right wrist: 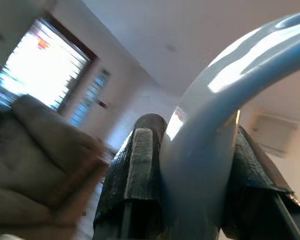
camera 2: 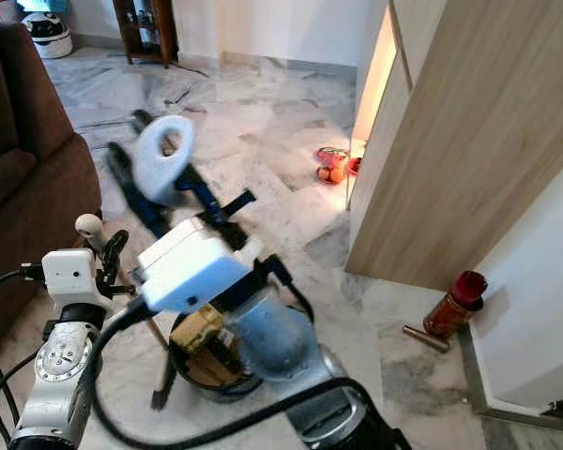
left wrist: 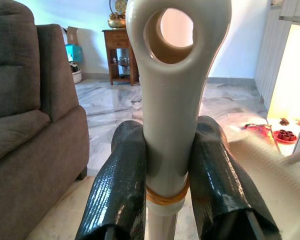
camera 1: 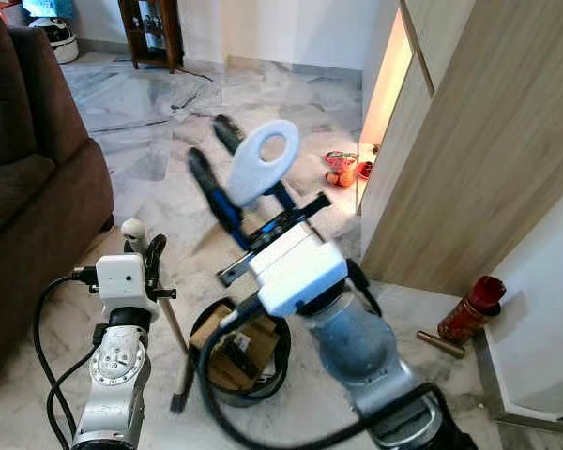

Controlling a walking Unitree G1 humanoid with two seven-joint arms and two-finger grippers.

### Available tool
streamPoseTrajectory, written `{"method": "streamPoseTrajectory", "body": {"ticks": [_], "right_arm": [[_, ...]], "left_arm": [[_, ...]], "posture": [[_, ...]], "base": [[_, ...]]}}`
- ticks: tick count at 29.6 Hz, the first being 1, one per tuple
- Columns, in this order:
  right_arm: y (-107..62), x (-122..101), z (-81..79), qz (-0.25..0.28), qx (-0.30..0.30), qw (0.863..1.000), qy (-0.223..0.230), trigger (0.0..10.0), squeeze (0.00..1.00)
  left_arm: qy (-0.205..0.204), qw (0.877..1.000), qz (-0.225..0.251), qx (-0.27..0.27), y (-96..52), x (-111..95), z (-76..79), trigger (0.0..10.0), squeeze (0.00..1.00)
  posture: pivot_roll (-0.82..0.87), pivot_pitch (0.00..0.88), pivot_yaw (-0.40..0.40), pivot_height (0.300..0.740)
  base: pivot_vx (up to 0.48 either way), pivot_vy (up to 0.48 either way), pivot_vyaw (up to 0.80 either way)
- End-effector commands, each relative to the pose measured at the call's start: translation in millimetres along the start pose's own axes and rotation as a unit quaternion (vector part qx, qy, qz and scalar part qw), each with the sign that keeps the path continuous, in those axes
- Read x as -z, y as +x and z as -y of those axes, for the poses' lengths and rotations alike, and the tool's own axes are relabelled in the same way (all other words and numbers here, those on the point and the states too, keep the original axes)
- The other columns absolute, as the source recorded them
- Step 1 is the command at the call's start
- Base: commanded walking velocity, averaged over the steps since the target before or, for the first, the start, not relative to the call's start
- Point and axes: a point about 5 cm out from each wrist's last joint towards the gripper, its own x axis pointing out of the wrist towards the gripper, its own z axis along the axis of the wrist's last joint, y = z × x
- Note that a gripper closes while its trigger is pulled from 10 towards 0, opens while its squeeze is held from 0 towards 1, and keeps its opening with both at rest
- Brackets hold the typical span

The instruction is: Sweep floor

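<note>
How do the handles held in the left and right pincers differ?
The left pincer grips a cream broom handle that stands upright; the right pincer grips a white, pale-blue-tinted dustpan handle raised and tilted over the floor. The broom handle is a slim round shaft, the dustpan handle a broad flat loop. Both end in a hanging hole.

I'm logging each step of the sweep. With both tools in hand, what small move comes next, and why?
Probably lower the dustpan: the right gripper holds its handle raised, its pan beside the bin, while the left gripper holds the broom upright.
</note>
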Motion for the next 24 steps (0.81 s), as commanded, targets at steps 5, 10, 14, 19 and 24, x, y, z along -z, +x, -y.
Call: {"method": "streamPoseTrajectory", "body": {"ticks": [5, 10, 14, 19, 24], "right_arm": [[-3.3, 29.2, 46.4, -0.076, 0.101, 0.989, -0.083, 10.0, 0.00], [-16.3, 53.1, 73.3, -0.141, 0.177, 0.970, -0.085, 10.0, 0.00], [-40.3, 81.3, 86.4, -0.199, 0.224, 0.952, -0.064, 10.0, 0.00], [-72.1, 111.3, 95.8, -0.268, 0.244, 0.930, -0.065, 10.0, 0.00], [-95.2, 129.1, 102.5, -0.312, 0.266, 0.911, -0.049, 10.0, 0.00]], "left_arm": [[0.008, 1.000, 0.023, 0.010, 4.0, -9.1, 2.9, 10.0, 0.00], [0.007, 1.000, 0.022, 0.011, 3.9, -8.5, 3.8, 10.0, 0.00], [0.002, 1.000, 0.016, 0.026, 3.4, -6.7, 7.5, 10.0, 0.00], [-0.001, 1.000, 0.011, 0.029, 0.3, -4.8, 6.0, 10.0, 0.00], [0.001, 1.000, 0.005, 0.030, -5.1, -3.4, 1.1, 10.0, 0.00]], "posture": [[0.05, 0.027, -0.032, 0.740], [0.05, 0.028, -0.035, 0.740], [0.05, 0.032, -0.039, 0.740], [0.05, 0.038, -0.042, 0.740], [0.05, 0.042, -0.043, 0.740]], "base": [[0.000, 0.000, 0.00], [0.000, 0.000, 0.00], [0.000, 0.000, 0.00], [0.000, 0.000, 0.00], [0.000, 0.000, 0.00]]}}
